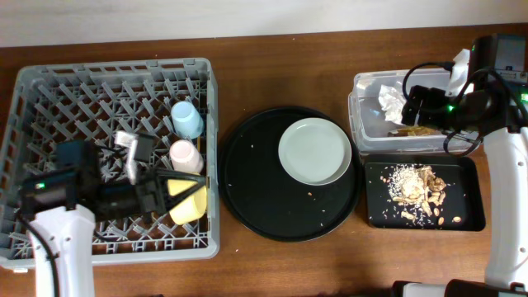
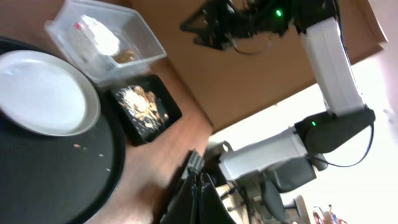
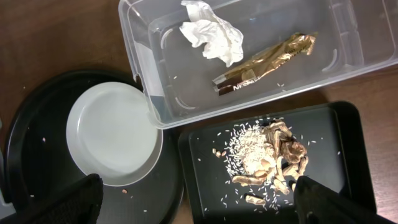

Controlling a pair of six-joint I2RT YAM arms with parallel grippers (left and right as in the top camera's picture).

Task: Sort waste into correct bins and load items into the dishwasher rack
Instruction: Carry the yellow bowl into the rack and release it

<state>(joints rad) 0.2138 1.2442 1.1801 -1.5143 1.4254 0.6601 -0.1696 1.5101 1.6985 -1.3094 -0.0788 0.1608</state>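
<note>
The grey dishwasher rack (image 1: pixel 49 91) holds the light-blue cup (image 1: pixel 188 120), the pink cup (image 1: pixel 185 155) and the yellow bowl (image 1: pixel 188 206). My left gripper (image 1: pixel 196 183) is over the rack by the bowl; its fingers (image 2: pixel 199 199) look shut with nothing seen between them. The pale plate (image 1: pixel 313 151) (image 3: pixel 109 134) lies on the round black tray. The clear tub (image 1: pixel 363 124) (image 3: pixel 348 56) holds the white tissue (image 3: pixel 211 31) and the gold-brown wrapper (image 3: pixel 267 59). Food scraps (image 3: pixel 264 155) lie in the small black tray (image 1: pixel 466 177). My right gripper (image 1: pixel 417 103) (image 3: pixel 208 202) is open and empty above the clear tub. The chopsticks are hidden.
The large round black tray (image 1: pixel 247 190) (image 2: pixel 37 168) sits between the rack and the bins, with a few crumbs on it. The table's front edge and office chairs beyond it show in the left wrist view.
</note>
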